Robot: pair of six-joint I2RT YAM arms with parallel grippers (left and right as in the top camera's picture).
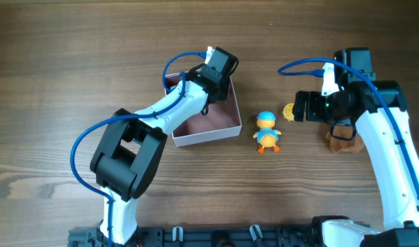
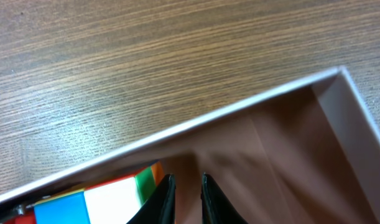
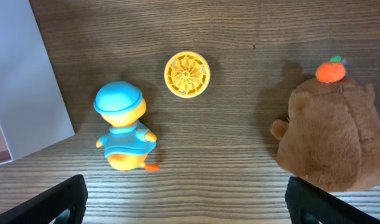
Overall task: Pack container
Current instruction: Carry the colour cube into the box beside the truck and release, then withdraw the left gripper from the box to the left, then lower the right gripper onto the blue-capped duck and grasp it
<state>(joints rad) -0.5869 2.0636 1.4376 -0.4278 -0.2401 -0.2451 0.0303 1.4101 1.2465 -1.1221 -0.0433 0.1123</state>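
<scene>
One colourful block (image 2: 109,200) lies inside the container (image 1: 206,135) — duck (image 1: 267,132), yellow wheel (image 1: 289,112) and brown plush (image 1: 343,140) wait right of it. Left pincer (image 2: 188,182) is nearly closed and empty; right pincer (image 3: 186,196) gapes wide, empty.

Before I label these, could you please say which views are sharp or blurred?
Overhead view: sharp, evenly lit. Left wrist view: soft, the square white pink-lined box blurred. Right wrist view: crisp on the orange blue-capped duck toy.
</scene>
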